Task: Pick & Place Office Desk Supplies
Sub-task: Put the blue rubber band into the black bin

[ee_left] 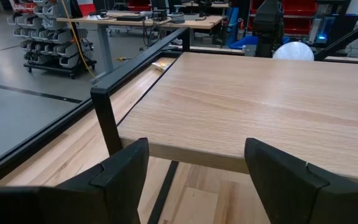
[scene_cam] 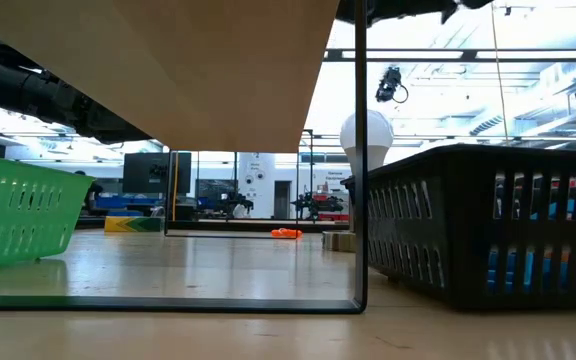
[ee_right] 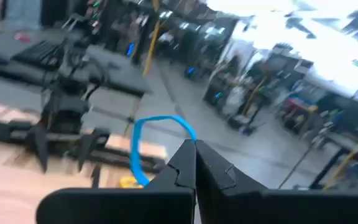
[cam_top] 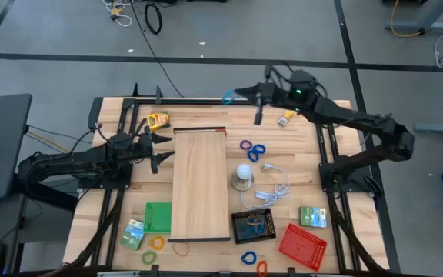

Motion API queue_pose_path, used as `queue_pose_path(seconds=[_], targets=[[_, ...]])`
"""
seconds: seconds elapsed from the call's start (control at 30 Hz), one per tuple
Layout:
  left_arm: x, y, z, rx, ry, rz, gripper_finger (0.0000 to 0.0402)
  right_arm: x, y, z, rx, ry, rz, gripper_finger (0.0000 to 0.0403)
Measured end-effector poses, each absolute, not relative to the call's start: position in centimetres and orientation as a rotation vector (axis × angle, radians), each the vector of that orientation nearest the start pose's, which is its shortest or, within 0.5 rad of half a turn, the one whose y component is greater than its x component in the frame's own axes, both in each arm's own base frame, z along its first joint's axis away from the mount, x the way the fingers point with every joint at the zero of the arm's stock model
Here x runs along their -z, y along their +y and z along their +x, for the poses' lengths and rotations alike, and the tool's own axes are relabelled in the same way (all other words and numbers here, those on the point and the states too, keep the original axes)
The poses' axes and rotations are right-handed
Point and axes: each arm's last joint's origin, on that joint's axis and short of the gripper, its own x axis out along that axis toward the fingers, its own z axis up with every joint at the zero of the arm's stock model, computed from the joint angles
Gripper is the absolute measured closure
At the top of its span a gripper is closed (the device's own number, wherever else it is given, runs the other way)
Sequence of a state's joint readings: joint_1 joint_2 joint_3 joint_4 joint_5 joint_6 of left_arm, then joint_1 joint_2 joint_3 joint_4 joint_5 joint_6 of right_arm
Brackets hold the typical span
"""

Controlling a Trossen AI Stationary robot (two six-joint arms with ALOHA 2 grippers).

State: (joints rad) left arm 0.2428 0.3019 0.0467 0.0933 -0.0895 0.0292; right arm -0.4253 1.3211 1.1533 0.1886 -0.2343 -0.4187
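Observation:
My right gripper (cam_top: 239,94) hangs high over the table's far edge, shut on a blue loop-shaped clip (cam_top: 228,98), which also shows ahead of the fingertips in the right wrist view (ee_right: 157,143). My left gripper (cam_top: 158,151) waits open at the table's left, just left of the long pale board (cam_top: 200,183); its two fingers stand apart before the board's edge (ee_left: 194,168). Purple and blue loops (cam_top: 251,148) lie flat on the table right of the board. A yellow box (cam_top: 158,120) sits at the far left. My right gripper pinches the blue clip's band (ee_right: 188,132) between its two shut fingertips. The fingers lie about level and point toward the table's left. The loop juts out beyond the tips, lifted clear of the table.
The board stands raised on a black frame (ee_left: 107,118) at mid-table. Right of it are a light bulb (cam_top: 243,174) and a white cable (cam_top: 277,187). Near the front stand a green tray (cam_top: 158,217), a black mesh tray (cam_top: 254,225), a red tray (cam_top: 302,245), green boxes (cam_top: 312,217) and more loops (cam_top: 249,257).

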Motion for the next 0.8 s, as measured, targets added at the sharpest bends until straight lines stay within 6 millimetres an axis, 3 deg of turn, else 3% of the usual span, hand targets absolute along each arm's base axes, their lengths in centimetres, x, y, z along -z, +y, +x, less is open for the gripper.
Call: queue_pose_path(seconds=[0.17, 0.33, 0.6, 0.8], targets=[[-16.3, 3.0, 11.1, -0.329, 0.166, 0.013, 0.0129, -37.1, -9.6, 23.5, 0.261, -0.077, -0.442, 0.0403], [-16.3, 3.0, 11.1, -0.33, 0.164, 0.002, 0.0129, -33.7, -7.6, 20.1, 0.243, -0.081, -0.349, 0.0403], [-16.2, 3.0, 11.1, -0.332, 0.165, -0.011, 0.0129, -27.4, -4.7, 17.8, 0.186, -0.003, -0.142, 0.0403], [-16.2, 3.0, 11.1, -0.338, 0.168, -0.009, 0.0129, -24.6, -1.8, 17.1, 0.063, 0.047, -0.02, 0.0403]])
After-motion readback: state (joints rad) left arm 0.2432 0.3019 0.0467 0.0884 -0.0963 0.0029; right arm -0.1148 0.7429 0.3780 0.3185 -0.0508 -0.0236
